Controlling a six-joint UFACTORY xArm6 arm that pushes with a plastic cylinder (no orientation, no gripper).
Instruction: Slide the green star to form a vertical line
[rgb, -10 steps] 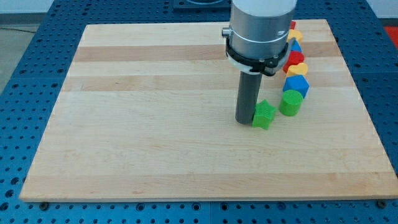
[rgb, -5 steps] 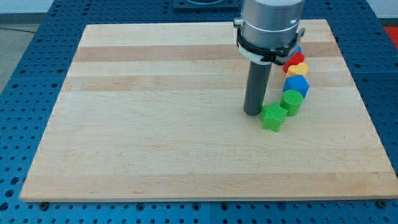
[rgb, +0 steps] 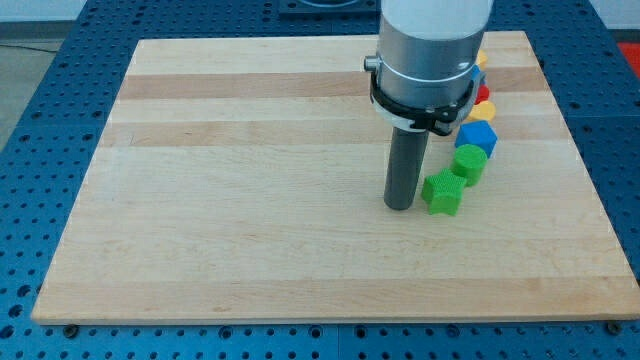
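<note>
- the board (rgb: 250, 180) is pale wood with visible grain in lengthwise strips, lying on a blue perforated table (rgb: 40, 150).
- the green star (rgb: 442, 192) is a matte, chunky block lying at the bottom end of a column of blocks along the view's right.
- just above it, touching or nearly so, is a green cylinder (rgb: 470, 162), then a blue block (rgb: 478, 135); yellow and red blocks above are mostly hidden behind the arm.
- my tip (rgb: 401, 206) is a plain dark rod with nothing to open or shut; it holds nothing and rests on the board just left of the green star, a thin gap between them.
</note>
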